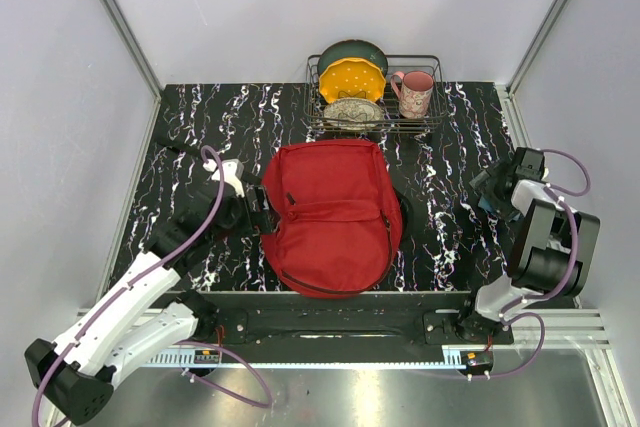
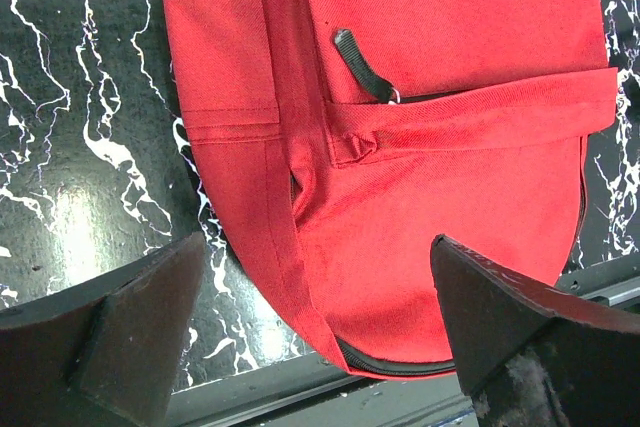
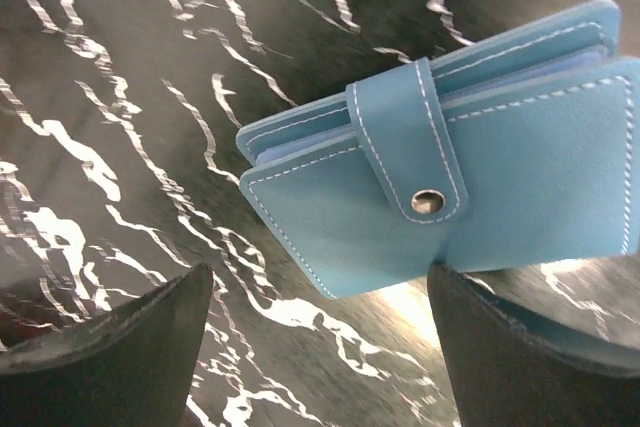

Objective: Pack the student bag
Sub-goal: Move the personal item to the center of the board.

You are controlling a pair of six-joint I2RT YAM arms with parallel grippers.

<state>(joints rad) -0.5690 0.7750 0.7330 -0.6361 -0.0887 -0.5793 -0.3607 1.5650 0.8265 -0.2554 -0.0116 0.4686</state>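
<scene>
The red student bag (image 1: 330, 215) lies flat in the middle of the black marbled table, zippers shut; it fills the left wrist view (image 2: 420, 147), with a black zipper pull (image 2: 360, 62) on its front pocket. My left gripper (image 1: 262, 209) is open at the bag's left edge, its jaws apart over the bag's rim (image 2: 315, 347). A blue snap wallet (image 3: 470, 167) lies on the table under my right gripper (image 3: 320, 347), which is open and just short of it. In the top view the right gripper (image 1: 490, 187) is at the table's right side and hides most of the wallet.
A wire dish rack (image 1: 430, 117) stands at the back edge behind the bag, holding a dark green bowl (image 1: 352, 50), a yellow plate (image 1: 351, 78), a patterned plate (image 1: 352, 112) and a pink mug (image 1: 415, 92). The table's front edge (image 1: 330, 297) is close under the bag.
</scene>
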